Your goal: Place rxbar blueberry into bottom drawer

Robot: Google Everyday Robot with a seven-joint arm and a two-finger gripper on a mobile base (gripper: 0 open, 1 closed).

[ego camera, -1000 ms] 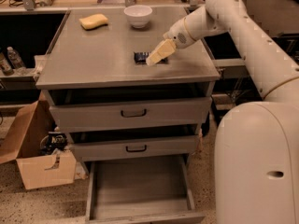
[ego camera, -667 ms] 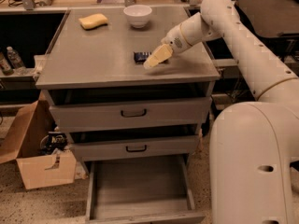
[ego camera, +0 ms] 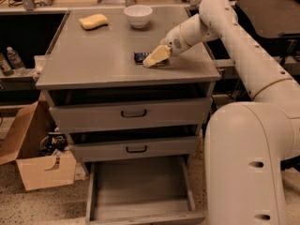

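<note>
Compared with one second ago, the end effector (ego camera: 151, 60) has moved slightly down and left. It now rests over the right end of the small flat snack bar in a dark navy-blue wrapper (ego camera: 139, 56). You cannot tell whether it is spread or pinching. The snack bar lies unmoved on the grey metal worktop (ego camera: 93, 60), at upper centre of the frame. The lowest grey metal drawer (ego camera: 140, 186) stands pulled out at lower centre. A yellow sponge (ego camera: 93, 21) and a white bowl (ego camera: 138, 15) sit at the worktop's far edge.
</note>
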